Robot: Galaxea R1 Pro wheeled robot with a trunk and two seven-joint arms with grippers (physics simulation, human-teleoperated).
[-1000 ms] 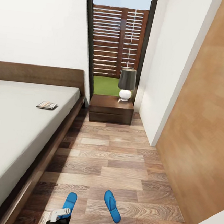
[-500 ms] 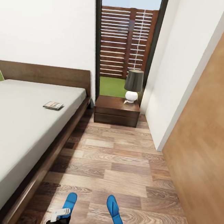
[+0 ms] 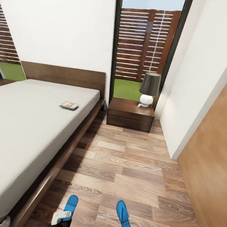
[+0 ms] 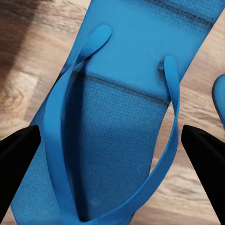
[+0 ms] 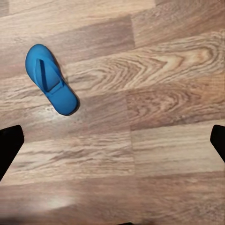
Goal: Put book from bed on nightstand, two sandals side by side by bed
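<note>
A home bedroom: a low bed (image 3: 28,125) with a dark wooden headboard at the left of the frame, a nightstand (image 3: 130,114) carrying a lamp (image 3: 148,89) upper centre, white walls, wood-plank floor (image 3: 128,171), tall window (image 3: 145,43).

We see the wood-plank floor (image 3: 136,164) carrying one blue sandal, the other held in the left gripper — apart from each other, near the bed (image 3: 28,125). On its off-white mattress lies a book (image 3: 69,105) — flat, toward the headboard.
</note>
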